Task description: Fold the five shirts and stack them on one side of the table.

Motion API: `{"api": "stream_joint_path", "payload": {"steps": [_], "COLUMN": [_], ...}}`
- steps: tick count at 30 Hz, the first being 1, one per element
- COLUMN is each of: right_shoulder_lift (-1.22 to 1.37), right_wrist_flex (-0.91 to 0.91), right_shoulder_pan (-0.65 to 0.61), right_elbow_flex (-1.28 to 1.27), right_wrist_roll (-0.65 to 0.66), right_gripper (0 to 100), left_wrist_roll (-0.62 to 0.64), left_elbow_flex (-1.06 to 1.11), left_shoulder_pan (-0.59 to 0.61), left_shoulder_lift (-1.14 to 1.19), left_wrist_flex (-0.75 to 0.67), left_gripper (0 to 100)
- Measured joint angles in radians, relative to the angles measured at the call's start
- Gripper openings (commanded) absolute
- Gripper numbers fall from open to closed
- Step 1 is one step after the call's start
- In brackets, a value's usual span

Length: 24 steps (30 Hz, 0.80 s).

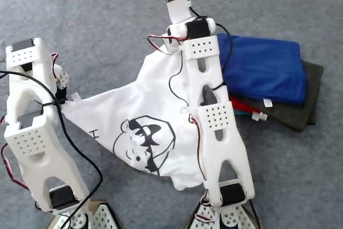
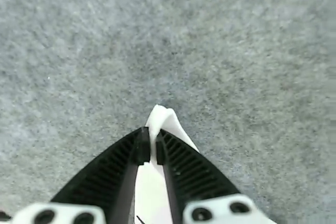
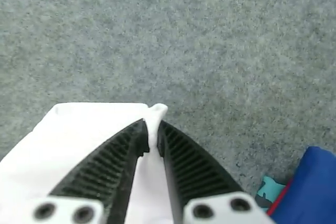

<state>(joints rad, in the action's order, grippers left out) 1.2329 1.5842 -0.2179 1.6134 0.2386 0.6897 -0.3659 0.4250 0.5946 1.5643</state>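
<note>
A white shirt (image 1: 140,113) with a black cartoon print lies spread on the grey table, stretched between both arms. My left gripper (image 2: 150,149) is shut on one white corner of the shirt (image 2: 160,124), at the left side of the table in the high view. My right gripper (image 3: 151,132) is shut on another edge of the white shirt (image 3: 89,129), near the far middle. To the right lies a stack of folded shirts: blue (image 1: 265,68) on top, with red (image 1: 242,104), teal and dark green (image 1: 305,100) below it. A blue corner of the stack (image 3: 312,187) shows beside my right gripper.
Grey carpet-like cloth (image 1: 96,25) covers the whole table. The right arm's white links (image 1: 214,116) lie over the shirt's right side. Bare table stretches at the far left and in the near right corner.
</note>
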Motion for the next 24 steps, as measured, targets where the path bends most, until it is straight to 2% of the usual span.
{"api": "stream_joint_path", "payload": {"steps": [6, 11, 17, 24], "right_shoulder_lift": [-0.092, -0.253, -0.483, -0.809], "right_wrist_flex": [0.092, 0.127, 0.127, 0.127], "right_shoulder_pan": [-0.003, -0.061, -0.095, -0.123], "right_elbow_flex": [0.012, 0.012, 0.014, 0.021], "right_wrist_roll": [0.0, -0.057, -0.13, -0.166], "right_gripper": [1.5, 1.5, 1.5, 1.5], "left_wrist_roll": [-0.126, -0.247, -0.318, -0.374], "left_elbow_flex": [-0.178, -0.347, -0.356, -0.344], "left_shoulder_pan": [0.009, 0.097, 0.215, 0.264], "left_shoulder_lift": [-0.069, -0.215, -0.485, -0.899], "left_wrist_flex": [0.101, 0.18, 0.192, 0.192], "left_gripper": [3, 3, 3, 3]}}
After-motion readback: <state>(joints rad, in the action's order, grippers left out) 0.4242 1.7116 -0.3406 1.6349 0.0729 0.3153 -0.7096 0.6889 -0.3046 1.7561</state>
